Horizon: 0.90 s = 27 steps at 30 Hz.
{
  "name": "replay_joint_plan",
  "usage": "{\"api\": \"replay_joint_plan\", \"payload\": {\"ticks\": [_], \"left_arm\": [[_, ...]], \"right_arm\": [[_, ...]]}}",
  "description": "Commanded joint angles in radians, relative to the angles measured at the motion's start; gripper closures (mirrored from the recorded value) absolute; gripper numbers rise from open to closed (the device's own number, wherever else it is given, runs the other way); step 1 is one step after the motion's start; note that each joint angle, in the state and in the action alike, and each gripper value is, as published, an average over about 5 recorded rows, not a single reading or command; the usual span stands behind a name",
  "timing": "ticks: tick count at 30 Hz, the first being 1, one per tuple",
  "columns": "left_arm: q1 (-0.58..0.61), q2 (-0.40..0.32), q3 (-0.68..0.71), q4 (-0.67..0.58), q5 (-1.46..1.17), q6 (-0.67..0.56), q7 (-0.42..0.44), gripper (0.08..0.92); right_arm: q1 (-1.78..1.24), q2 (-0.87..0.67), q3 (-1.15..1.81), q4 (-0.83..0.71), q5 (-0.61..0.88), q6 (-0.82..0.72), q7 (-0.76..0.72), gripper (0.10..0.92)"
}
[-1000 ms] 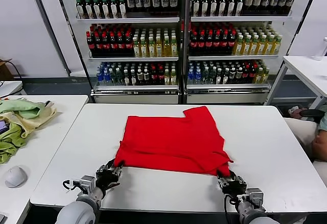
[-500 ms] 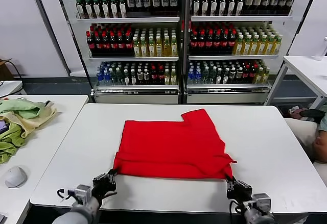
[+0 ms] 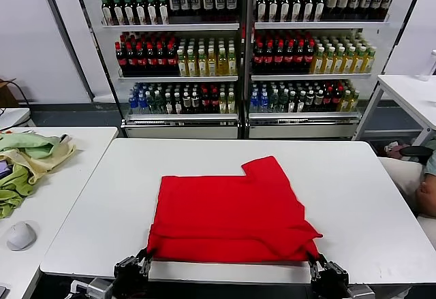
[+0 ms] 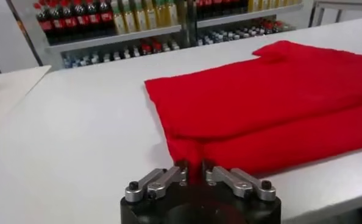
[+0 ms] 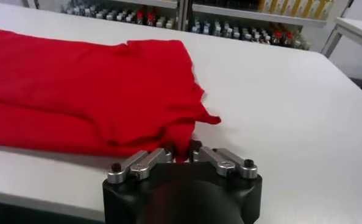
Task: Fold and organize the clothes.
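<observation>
I'm mid-fold: left hand (image 3: pixel 142 263) and right hand (image 3: pixel 317 266) each clamped on a near corner of the T-shirt (image 3: pixel 231 210), low-centre on the worktop (image 3: pixel 354 190). Next, I judge, let go of both corners.

One red T-shirt (image 3: pixel 231 210) is seen on one white table (image 3: pixel 354 197). Two grippers, left gripper (image 3: pixel 139 261) and right gripper (image 3: pixel 317 263), are counted. Two shelving units (image 3: pixel 242 54) of bottles are shown.

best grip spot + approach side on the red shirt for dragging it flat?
Grip the red T-shirt at its two near-edge corners, coming in low from the table's front edge. The hem there is doubled and lies at the edge. The left claw and right claw are already pinched on those corners.
</observation>
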Motion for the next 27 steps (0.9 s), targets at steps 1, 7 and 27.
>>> {"api": "replay_joint_plan", "payload": {"ticks": [1,7,27], "left_arm": [[-0.01,0.024,-0.075,-0.208,0.02,0.025,0.002,0.626],[-0.33,0.05,-0.015,-0.027,-0.067,0.026,0.038,0.453],[-1.028,-0.02,0.297,0.76,-0.171,0.133,0.171,0.177]], "right_arm": [[0.053,-0.034,0.168,0.147,0.122,-0.071,0.018,0.522],[0.48,-0.068,0.001,-0.069,0.154,-0.073,0.01,0.349],[1.395,0.258,-0.486,-1.084,0.033,-0.07,0.031,0.203]]}}
